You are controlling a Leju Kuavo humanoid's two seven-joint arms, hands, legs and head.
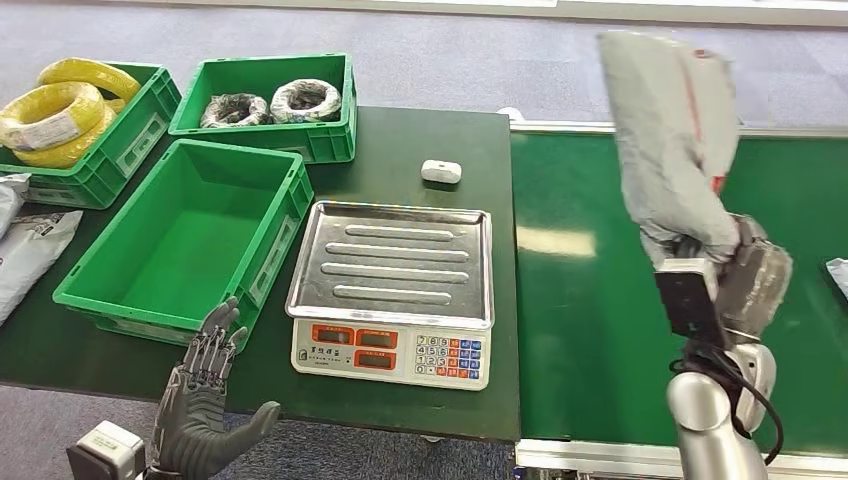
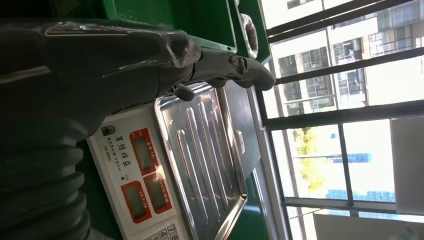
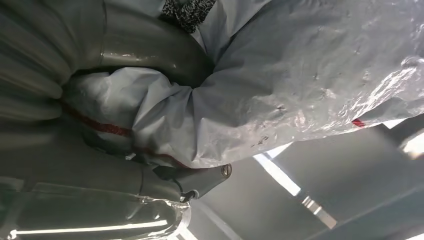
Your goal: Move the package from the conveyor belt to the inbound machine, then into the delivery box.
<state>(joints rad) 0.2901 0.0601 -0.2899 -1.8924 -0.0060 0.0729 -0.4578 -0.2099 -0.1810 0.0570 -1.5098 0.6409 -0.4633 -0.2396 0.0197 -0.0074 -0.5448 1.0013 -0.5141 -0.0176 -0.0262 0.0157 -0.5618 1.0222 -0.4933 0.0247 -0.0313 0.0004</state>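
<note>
At the far left, two green crates are sitting at the back of the dark table (image 1: 440,215): one (image 1: 110,160) holding yellow cable coils (image 1: 55,115), the next (image 1: 320,140) holding black coils (image 1: 270,103). In front of them an open green delivery box (image 1: 280,215) is standing, with grey bags (image 1: 25,250) lying beside it at the table's left edge. The left hand (image 1: 205,395) is hovering at the table's near edge just in front of that box, fingers spread apart and gripping nothing. Next comes the inbound machine (image 1: 395,300), a scale with a ribbed steel tray, and a small white device (image 1: 441,171) is lying behind it. Further right, the green conveyor belt (image 1: 580,290) is running alongside the table. Above the belt, the right hand (image 1: 745,275) is clamping the lower end of the package (image 1: 665,140), which is rising up and away from the hand, clear of the belt. The package is a crumpled grey plastic mailer with thin red markings, its film bunching where the fingers (image 3: 150,45) are squeezing it.
</note>
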